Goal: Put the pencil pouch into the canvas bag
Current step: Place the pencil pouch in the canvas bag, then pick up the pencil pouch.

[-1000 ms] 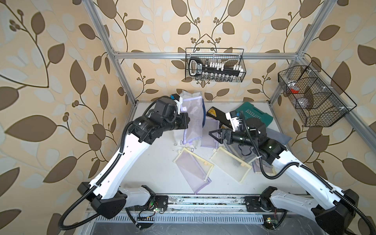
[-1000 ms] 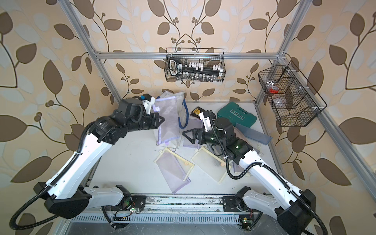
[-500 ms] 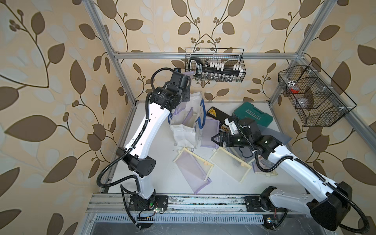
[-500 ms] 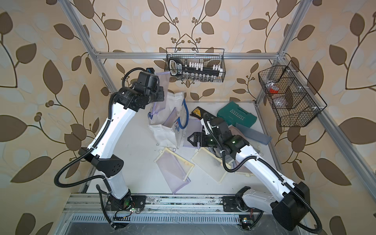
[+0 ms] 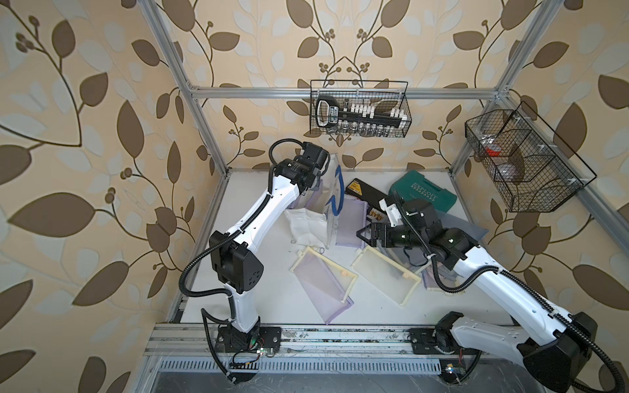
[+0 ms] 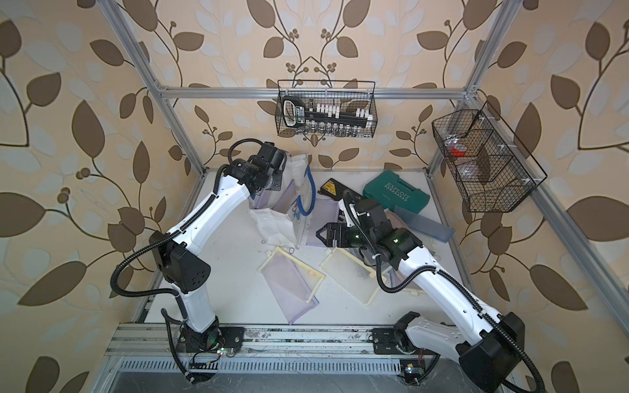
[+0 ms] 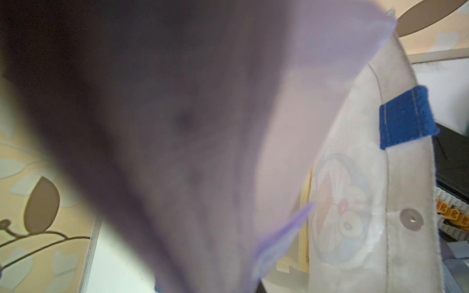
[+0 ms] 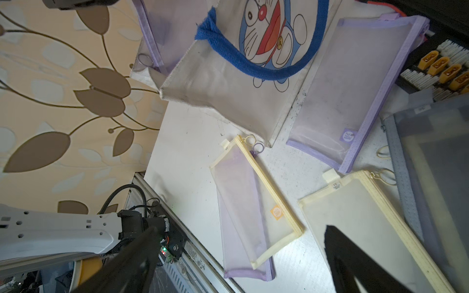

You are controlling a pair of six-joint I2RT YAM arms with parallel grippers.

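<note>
The walls (image 5: 102,102) have tan paper with big brown leaves. A metal frame (image 5: 255,92) stands around the white bench (image 5: 374,313). One wire basket (image 5: 359,109) hangs at the back, another basket (image 5: 524,163) at the side.

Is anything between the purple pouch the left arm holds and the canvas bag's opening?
Nothing visible does. The pencil pouch hangs right at the canvas bag's open mouth, and the blue handle lies against the printed outer face, not across the opening.

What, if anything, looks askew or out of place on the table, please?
The canvas bag leans crooked, its side panel caved in; a purple pouch hangs across the left wrist camera, blocking most of that view.
</note>
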